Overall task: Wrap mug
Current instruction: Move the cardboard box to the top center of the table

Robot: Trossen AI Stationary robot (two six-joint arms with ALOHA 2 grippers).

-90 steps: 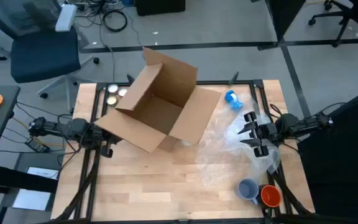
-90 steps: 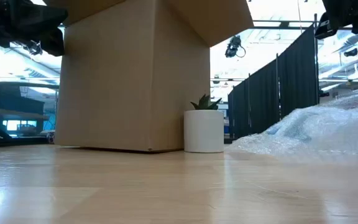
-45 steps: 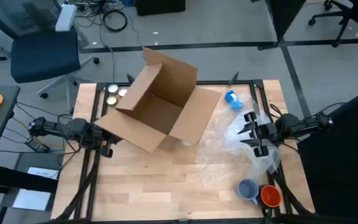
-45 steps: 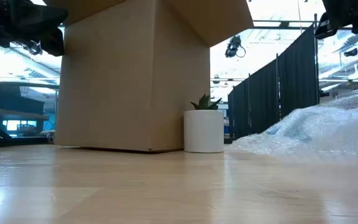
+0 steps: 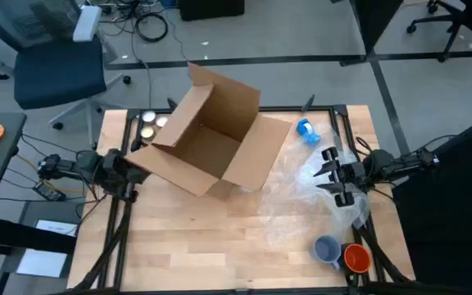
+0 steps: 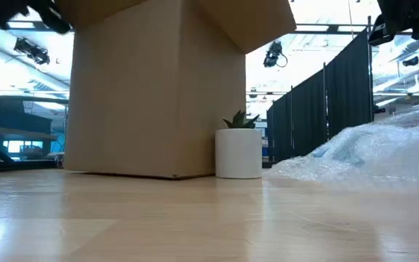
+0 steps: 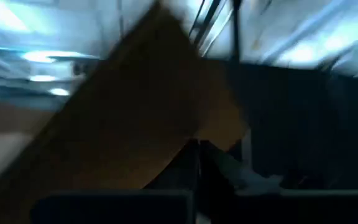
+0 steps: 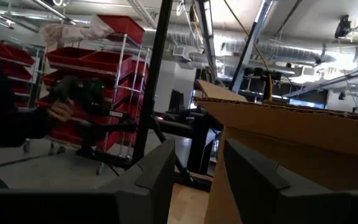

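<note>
Right gripper (image 5: 331, 172) hovers over bubble wrap (image 5: 301, 201), fingers spread, empty. Left gripper (image 5: 129, 168) beside cardboard box (image 5: 211, 139); finger state: cannot tell. Blue mug (image 5: 328, 250) near right corner, beside orange mug (image 5: 356, 258). Risk: mugs near table edge, nudge topples them. Free room: bare wood near-centre.

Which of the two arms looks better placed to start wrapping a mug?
Probably the right. Its end effector hovers open above the bubble wrap, with the grey mug and orange mug nearby. The left end effector is across the table, beside the cardboard box.
</note>
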